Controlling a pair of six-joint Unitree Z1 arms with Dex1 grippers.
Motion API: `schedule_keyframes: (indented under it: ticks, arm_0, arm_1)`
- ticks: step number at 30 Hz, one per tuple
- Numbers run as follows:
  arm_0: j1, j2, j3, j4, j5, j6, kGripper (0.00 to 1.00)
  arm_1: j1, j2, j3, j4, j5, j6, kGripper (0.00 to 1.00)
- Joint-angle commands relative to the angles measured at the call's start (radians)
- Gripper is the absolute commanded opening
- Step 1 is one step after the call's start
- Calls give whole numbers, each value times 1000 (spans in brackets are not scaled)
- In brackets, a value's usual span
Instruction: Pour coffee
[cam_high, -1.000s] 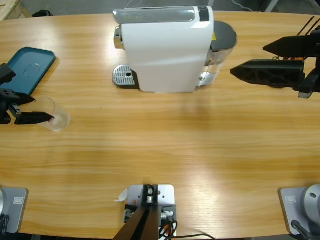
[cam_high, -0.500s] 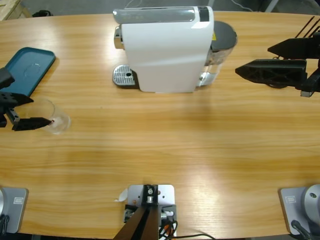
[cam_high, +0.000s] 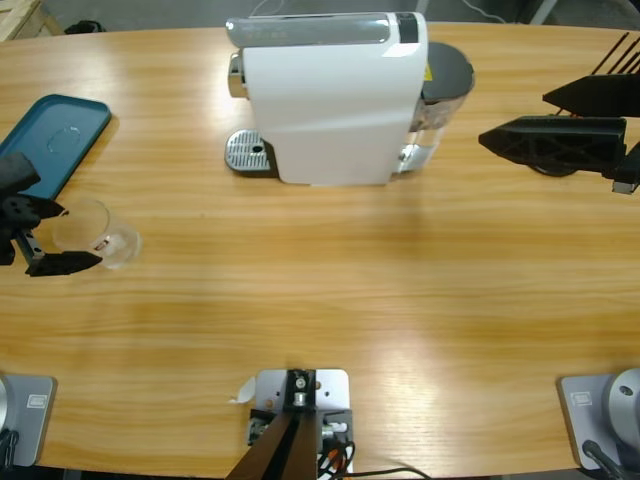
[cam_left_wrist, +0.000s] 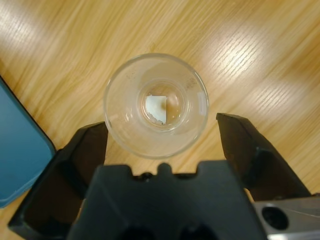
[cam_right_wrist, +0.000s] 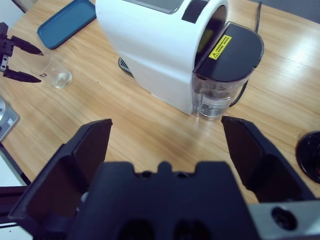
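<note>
Bright, even light falls from overhead onto the wooden table (cam_high: 330, 300), leaving a broad pale sheen near the table's front edge in the high view. The white coffee machine (cam_high: 335, 100) casts a soft, short shadow toward the front (no hard outline to it). In the left wrist view, streaks of glare cross the wood grain, the clear glass (cam_left_wrist: 156, 105) is sharp, and the gripper's black body close to the lens looks soft.

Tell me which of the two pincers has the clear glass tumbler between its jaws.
The left pincer: its open black jaws flank the clear glass tumbler beside the blue tray. The right pincer hangs empty near the white coffee machine.
</note>
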Motion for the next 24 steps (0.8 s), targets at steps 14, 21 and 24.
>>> schedule_keyframes:
  ticks: [14, 21, 24]
  arm_0:
    - [-9, -3, 22, -18, -65, 10, 914]
    - [-8, 8, 13, -65, -127, -43, 996]
    - [-7, 11, 12, -113, -132, -68, 996]
  arm_1:
    - [-34, -15, 45, -1, 33, -13, 1000]
    - [-34, -13, 51, -1, 33, -12, 1000]
    - [-34, -3, 51, -2, 34, -12, 1000]
